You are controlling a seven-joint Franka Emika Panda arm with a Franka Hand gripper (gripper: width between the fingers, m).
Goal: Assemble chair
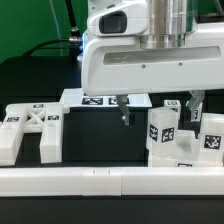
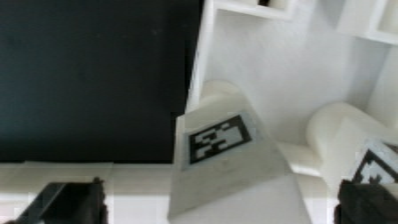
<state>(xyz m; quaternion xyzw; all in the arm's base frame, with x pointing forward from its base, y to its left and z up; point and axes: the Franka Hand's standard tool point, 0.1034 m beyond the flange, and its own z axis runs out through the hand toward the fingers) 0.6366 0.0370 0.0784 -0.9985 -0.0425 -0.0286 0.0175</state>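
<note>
**Chair: panel still loose, leg joints unclear**

I start with the black table (image 1: pixel 100 142). A long white border rail (image 1: pixel 110 180) runs along its near edge in the exterior view. Everything that belongs to the chair sits on the table behind that rail.

The biggest piece I can make out is the X-braced panel (image 1: pixel 30 128). It lies flat close to the rail, toward the table's end at the exterior view's left. It is well apart from the other parts and nothing is attached to it.

Toward the opposite end of the table, a cluster of tagged leg blocks (image 1: pixel 168 138) stands upright just behind the rail. The blocks are packed close together at the seat slab, and I can't tell from here whether any of them are actually mated, to it or to each other, or only touching.

The marker board (image 1: pixel 95 100) lies further back, near the middle of the table.

The gripper (image 1: pixel 158 116) hangs over that cluster with its claw released, spread wide and grasping nothing. In the wrist view the dark fingertips (image 2: pixel 71 203) sit on either side of one tagged block (image 2: pixel 222 150), clear of its faces.

I can't judge how much of the job is done. Nothing is in hand now, and joining the panel is left to do.
</note>
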